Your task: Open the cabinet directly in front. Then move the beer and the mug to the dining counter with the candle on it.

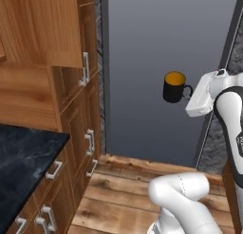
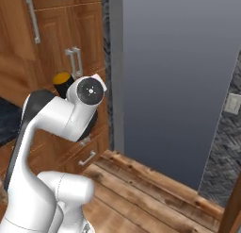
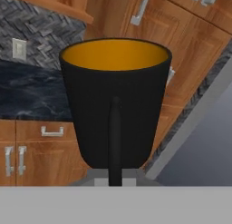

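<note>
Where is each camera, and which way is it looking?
Left base view: sits behind the arm on its left, looks forward and down at the wooden drawers and grey wall; the white arm rises at lower right, carrying the mug in the air.
Right base view: sits behind the arm on its right, looks at the same drawers and wall; the arm rises at lower left, partly hiding the mug.
Hand view: sits on the hand, looks along the gripper at the mug's handle.
All three share the mug.
</note>
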You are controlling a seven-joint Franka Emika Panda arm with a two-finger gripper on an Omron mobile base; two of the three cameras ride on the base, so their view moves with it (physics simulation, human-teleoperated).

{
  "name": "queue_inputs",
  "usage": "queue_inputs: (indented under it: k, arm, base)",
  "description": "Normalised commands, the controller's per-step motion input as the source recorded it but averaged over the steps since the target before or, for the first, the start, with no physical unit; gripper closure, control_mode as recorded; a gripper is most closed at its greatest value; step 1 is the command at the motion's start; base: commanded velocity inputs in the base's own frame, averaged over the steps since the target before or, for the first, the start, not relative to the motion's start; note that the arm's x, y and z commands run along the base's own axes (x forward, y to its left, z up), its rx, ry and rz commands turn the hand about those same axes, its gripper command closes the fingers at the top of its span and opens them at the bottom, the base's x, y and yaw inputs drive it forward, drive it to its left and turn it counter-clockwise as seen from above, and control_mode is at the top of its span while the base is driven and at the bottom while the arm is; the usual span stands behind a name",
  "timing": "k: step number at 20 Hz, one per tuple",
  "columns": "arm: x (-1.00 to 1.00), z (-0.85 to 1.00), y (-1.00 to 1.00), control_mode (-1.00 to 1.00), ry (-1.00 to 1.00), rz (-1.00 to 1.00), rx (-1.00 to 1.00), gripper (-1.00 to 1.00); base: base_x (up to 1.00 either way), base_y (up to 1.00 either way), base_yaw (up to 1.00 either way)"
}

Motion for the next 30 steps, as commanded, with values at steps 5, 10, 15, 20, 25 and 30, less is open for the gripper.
queue_inputs:
  k: [5, 10, 15, 20, 25, 30]
  arm:
    - [0.00, 0.00, 0.00, 1.00, 0.00, 0.00, 0.00, 1.00]
    - [0.00, 0.00, 0.00, 1.00, 0.00, 0.00, 0.00, 1.00]
    - [0.00, 0.00, 0.00, 1.00, 0.00, 0.00, 0.00, 1.00]
    - [0.00, 0.00, 0.00, 1.00, 0.00, 0.00, 0.00, 1.00]
    - [0.00, 0.00, 0.00, 1.00, 0.00, 0.00, 0.00, 1.00]
    - [0.00, 0.00, 0.00, 1.00, 0.00, 0.00, 0.00, 1.00]
  base:
    - [-0.09, 0.00, -0.30]
    - [-0.11, 0.00, -0.31]
    - [-0.16, 0.00, -0.29]
    - [-0.20, 0.00, -0.29]
    - [-0.26, 0.00, -0.28]
    - [-0.38, 0.01, -0.27]
